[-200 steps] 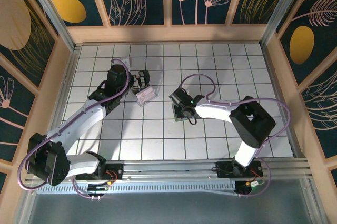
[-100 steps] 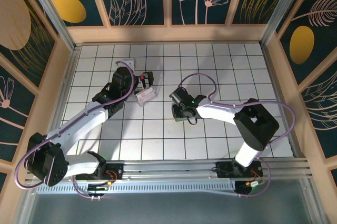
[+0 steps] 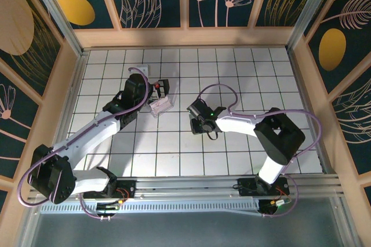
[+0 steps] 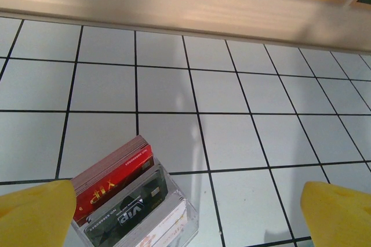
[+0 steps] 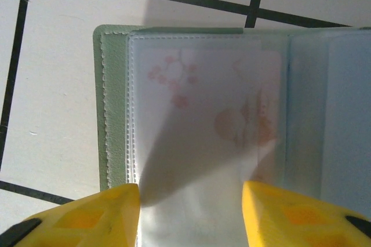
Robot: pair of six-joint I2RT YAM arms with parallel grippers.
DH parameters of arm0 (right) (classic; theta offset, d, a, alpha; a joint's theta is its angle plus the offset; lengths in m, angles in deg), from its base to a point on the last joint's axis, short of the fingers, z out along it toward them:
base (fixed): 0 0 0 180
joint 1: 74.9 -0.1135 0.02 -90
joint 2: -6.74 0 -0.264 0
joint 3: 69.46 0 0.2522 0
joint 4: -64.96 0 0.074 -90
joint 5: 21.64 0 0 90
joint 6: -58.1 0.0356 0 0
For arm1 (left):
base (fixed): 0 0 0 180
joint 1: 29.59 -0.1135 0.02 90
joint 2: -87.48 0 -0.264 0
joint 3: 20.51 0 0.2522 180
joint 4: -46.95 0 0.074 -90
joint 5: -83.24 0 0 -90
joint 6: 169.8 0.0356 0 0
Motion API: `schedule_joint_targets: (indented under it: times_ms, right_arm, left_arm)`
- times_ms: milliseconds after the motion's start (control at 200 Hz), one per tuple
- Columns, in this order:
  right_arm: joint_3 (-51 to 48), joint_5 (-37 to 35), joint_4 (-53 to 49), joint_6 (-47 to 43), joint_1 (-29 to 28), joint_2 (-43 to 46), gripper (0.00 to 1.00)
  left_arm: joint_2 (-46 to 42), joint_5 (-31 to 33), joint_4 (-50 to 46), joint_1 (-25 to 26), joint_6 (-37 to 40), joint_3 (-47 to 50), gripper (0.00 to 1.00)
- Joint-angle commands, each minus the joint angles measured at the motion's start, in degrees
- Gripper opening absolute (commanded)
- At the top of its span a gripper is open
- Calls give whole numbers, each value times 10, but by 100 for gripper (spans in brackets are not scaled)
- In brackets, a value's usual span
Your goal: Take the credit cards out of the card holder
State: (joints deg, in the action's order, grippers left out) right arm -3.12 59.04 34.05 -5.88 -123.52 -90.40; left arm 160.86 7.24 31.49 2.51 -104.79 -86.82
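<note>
Right wrist: holder (image 5: 113, 113) lies open on the surface (image 5: 52, 55), left edge free; card (image 5: 174, 79) blurred behind sleeve (image 5: 197, 160). My right gripper (image 5: 191, 218) straddles the sleeve, grip unclear, tips cut off. My left gripper (image 4: 186, 215) hangs released near box (image 4: 139, 212).

card holder (image 5: 113, 108) on table (image 3: 174, 148), centre | credit card (image 5: 214, 113) in its sleeve | clear box (image 3: 160, 106) left of it, apart
</note>
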Motion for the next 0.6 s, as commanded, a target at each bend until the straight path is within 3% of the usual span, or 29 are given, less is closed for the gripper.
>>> schedule_joint_targets:
  times_ms: [0,270,380,596]
  right_arm:
    - [-15,-1,-3,10,2,-20,46]
    - [-33,24,25,13,31,13,29]
    - [-32,19,27,13,39,23,17]
    - [-21,-29,3,22,39,40,21]
  left_arm:
    - [8,-4,12,0,-6,-15,99]
    - [27,15,10,18,-4,-11,99]
    - [41,24,6,30,-5,-13,99]
    - [47,27,13,35,-8,-10,99]
